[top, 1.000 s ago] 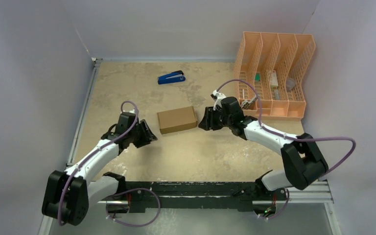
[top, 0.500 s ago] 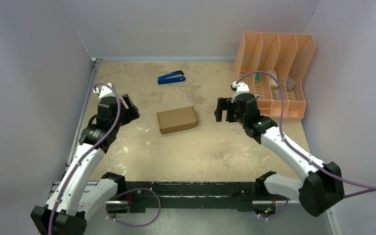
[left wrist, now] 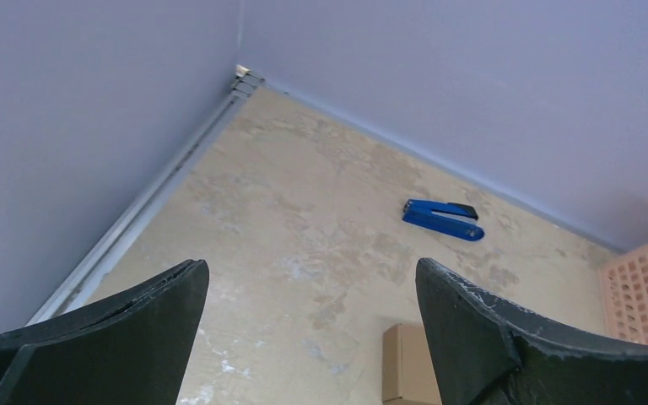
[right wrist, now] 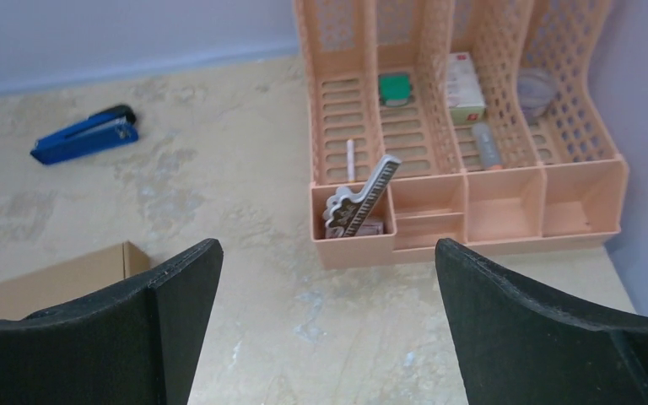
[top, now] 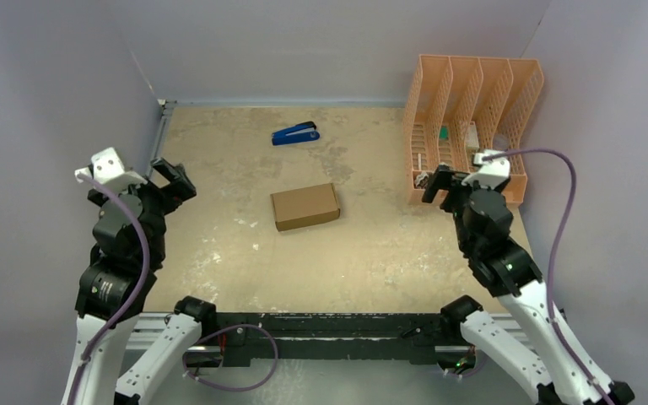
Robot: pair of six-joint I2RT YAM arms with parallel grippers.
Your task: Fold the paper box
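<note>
The paper box [top: 305, 207] is a small closed brown cardboard box lying flat in the middle of the table, touched by nothing. Its corner shows low in the left wrist view [left wrist: 405, 363] and at the left edge of the right wrist view [right wrist: 59, 283]. My left gripper [top: 173, 179] is raised well to the left of the box, open and empty [left wrist: 310, 266]. My right gripper [top: 439, 184] is raised to the right of the box, in front of the organizer, also open and empty [right wrist: 327, 246].
A blue stapler [top: 295, 133] lies behind the box, towards the back wall. A peach-orange mesh file organizer [top: 506, 190] with small items in its compartments stands at the back right, close to the right gripper. Grey walls close in the left, back and right sides.
Both arms have pulled back and lifted away from the box's two ends, left arm to the left, right arm to the right. Both grippers have opened wider.
</note>
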